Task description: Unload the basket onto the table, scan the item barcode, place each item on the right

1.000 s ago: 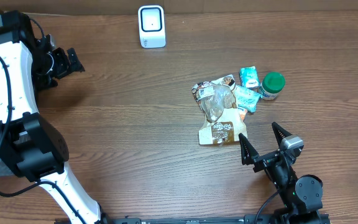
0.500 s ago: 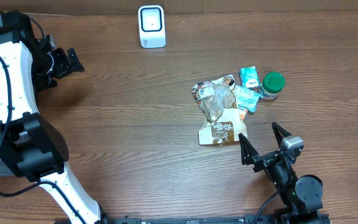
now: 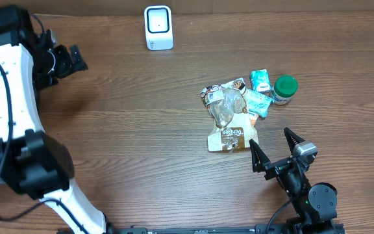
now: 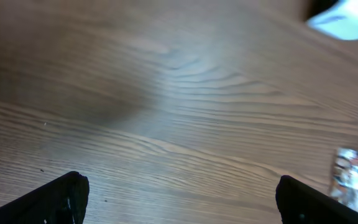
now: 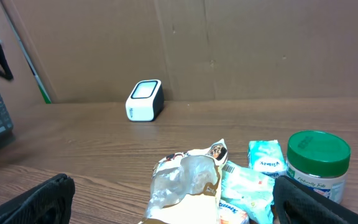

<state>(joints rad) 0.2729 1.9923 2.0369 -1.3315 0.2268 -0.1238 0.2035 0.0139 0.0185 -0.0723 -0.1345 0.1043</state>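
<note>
Right gripper [image 3: 270, 138] is spread wide, nothing between its black fingers, parked well above the near edge of the wooden desk [image 3: 141, 143]. Directly ahead of it, close to the fingertips, lies the brown paper snack bag [image 3: 229, 138] with a crumpled clear plastic wrapper [image 3: 226, 107] piled on its far end. That is the heap to scan from. Ahead and off toward its right finger stands the clear jar with a green lid [image 3: 284, 87], upright, and two teal foil packets [image 3: 260, 91] are wedged between jar and bag, touching both. Far beyond the heap, ahead and to the left of this gripper, sits the small white box-shaped barcode scanner [image 3: 158, 27], upright near the desk's back edge, well apart from every item. Over on the other side, the left gripper [image 3: 78, 57] is also released and empty, hovering over bare wood. From its own camera the scanner is only a pale blur ahead to its right, and the heap peeks in at the right edge, well apart from its fingers.
</note>
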